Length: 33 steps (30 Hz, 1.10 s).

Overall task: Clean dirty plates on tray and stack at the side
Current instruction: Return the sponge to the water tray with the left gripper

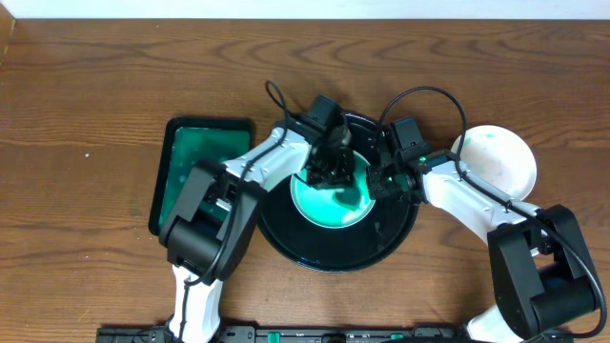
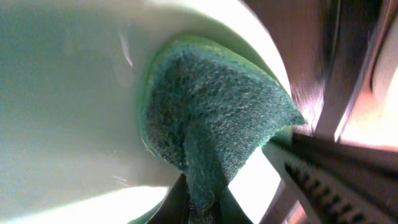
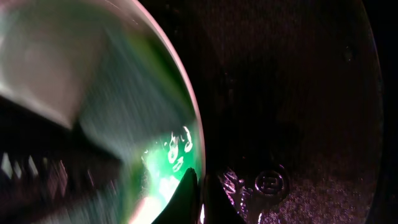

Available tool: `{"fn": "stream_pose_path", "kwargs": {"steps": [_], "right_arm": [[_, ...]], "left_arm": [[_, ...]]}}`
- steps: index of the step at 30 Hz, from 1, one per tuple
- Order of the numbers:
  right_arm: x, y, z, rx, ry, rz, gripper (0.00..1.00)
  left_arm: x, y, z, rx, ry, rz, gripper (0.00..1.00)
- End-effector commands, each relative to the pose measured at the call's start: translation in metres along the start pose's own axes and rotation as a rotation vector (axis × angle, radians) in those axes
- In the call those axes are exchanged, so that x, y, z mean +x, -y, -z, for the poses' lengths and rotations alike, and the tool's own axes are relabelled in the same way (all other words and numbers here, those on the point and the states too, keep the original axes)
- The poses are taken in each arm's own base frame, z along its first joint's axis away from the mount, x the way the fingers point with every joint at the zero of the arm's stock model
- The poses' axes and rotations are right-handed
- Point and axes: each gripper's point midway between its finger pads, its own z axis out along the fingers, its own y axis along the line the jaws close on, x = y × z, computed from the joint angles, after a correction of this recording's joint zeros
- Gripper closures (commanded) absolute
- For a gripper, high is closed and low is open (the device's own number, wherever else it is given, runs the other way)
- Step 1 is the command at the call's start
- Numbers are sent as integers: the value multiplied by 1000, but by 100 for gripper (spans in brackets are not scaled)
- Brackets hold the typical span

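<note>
A white plate (image 1: 335, 198) smeared teal-green lies on the round black tray (image 1: 400, 236). My left gripper (image 1: 324, 174) is shut on a dark green sponge (image 2: 211, 118) and presses it on the plate's inside (image 2: 68, 93). My right gripper (image 1: 383, 181) is shut on the plate's right rim (image 3: 198, 134), one finger inside and one outside (image 3: 200, 198), over the black tray (image 3: 292, 93). A second white plate (image 1: 496, 157) with faint green marks lies on the wooden tabletop (image 1: 86, 105) to the right of the tray. A third plate is not seen.
A rectangular dark-green tray (image 1: 191, 157) with teal liquid sits left of the black tray, under the left arm. Black cables loop above both wrists.
</note>
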Motion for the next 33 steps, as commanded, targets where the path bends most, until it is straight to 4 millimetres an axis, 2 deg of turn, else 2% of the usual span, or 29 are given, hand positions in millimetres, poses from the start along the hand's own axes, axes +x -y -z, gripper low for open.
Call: {"fn": "stream_pose_path", "kwargs": {"steps": [1, 7, 10, 13, 17, 20, 22, 26, 29, 31, 33], "right_arm": [[-4, 2, 0, 23, 7, 3, 99], [-4, 3, 0, 23, 7, 3, 99], [-4, 3, 0, 23, 7, 3, 99], [-4, 2, 0, 23, 7, 3, 99], [-4, 3, 0, 23, 7, 3, 99], [-4, 3, 0, 23, 7, 3, 99], [-4, 3, 0, 23, 7, 4, 99], [-4, 3, 0, 23, 7, 4, 99], [-4, 3, 0, 23, 7, 4, 99], [-4, 3, 0, 23, 8, 4, 99], [-5, 2, 0, 22, 11, 18, 99]], "left_arm": [[42, 5, -23, 53, -181, 10, 93], [63, -4, -18, 26, -262, -4, 93], [67, -20, -14, -50, -272, 22, 93], [62, -36, -4, -120, -245, 46, 93], [47, -49, 22, -173, -168, 80, 93], [32, -48, 53, -151, -87, 96, 93], [21, -46, 81, -123, -15, 104, 93], [1, -49, 147, -98, 171, 119, 93], [-11, -77, 197, -194, 334, 167, 93], [-15, -110, 227, -324, 429, 224, 93], [-14, -144, 249, -470, 485, 287, 93]]}}
